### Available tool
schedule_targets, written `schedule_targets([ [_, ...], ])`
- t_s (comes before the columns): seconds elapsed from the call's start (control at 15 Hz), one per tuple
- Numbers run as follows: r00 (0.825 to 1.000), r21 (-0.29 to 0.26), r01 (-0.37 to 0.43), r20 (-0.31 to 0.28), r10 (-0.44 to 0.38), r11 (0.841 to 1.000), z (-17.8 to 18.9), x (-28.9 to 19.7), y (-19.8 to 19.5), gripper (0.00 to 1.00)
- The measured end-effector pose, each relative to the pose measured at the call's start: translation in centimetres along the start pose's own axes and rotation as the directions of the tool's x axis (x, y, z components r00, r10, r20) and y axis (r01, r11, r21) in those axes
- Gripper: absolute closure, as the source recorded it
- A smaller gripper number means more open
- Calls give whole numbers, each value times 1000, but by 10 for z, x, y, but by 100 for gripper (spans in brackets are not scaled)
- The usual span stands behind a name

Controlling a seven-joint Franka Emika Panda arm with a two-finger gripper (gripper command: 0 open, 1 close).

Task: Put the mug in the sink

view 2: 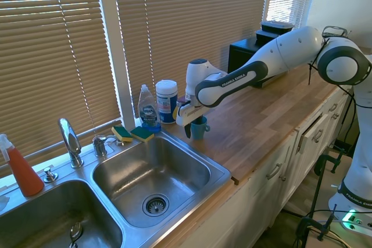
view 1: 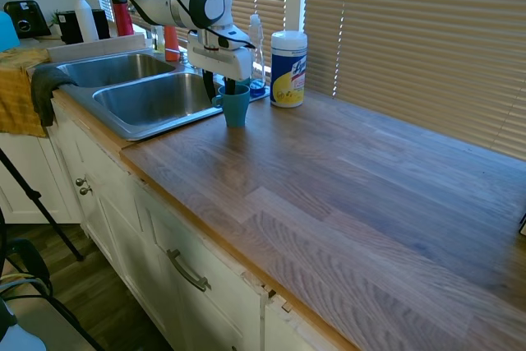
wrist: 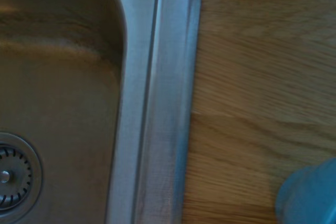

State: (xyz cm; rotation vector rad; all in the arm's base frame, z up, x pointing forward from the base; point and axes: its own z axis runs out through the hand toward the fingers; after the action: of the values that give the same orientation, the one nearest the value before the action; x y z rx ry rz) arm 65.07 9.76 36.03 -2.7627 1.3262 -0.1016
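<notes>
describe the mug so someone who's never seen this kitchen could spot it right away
Find the double-basin steel sink set into the wooden counter. The mug stands on the wood just past the sink's rim, under the robot's gripper. It is small, plain teal and has a handle, unlike the taller white wipes canister with a yellow label behind it.

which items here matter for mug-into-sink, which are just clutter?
Job:
- mug, upright on the counter beside the sink
- sink
- gripper, at the mug's rim

Clutter:
- wipes canister
- dish soap bottle
- two sponges on the sink's back rim
- orange spray bottle
- faucet
- toaster
</notes>
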Motion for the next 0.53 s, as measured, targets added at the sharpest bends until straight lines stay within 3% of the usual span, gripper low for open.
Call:
schedule_targets([
  [0.53,1000,-3,-16,1,16,1000,2,7,5,100],
])
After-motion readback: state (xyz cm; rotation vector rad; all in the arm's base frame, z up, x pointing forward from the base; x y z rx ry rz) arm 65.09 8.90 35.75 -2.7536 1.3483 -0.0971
